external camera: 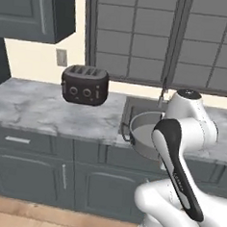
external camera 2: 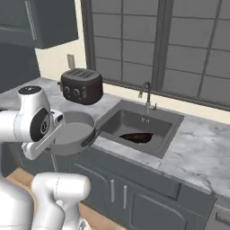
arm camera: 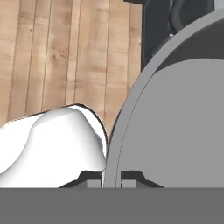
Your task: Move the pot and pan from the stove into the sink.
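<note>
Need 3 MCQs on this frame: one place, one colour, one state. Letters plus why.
1. Where is the pan?
A. on the toaster
B. in the sink
C. on the floor

2. What colour is the toaster?
A. black
B. red
C. white

3. What is the claw doing?
A. open above the counter
B. shut on the faucet
C. shut on the pot rim

Key: 1 B, the dark skillet lies in the basin. 2 A, its body is black in both base views. 3 C, the hand view shows a finger on each side of the rim, and the pot hangs off the counter front.
</note>
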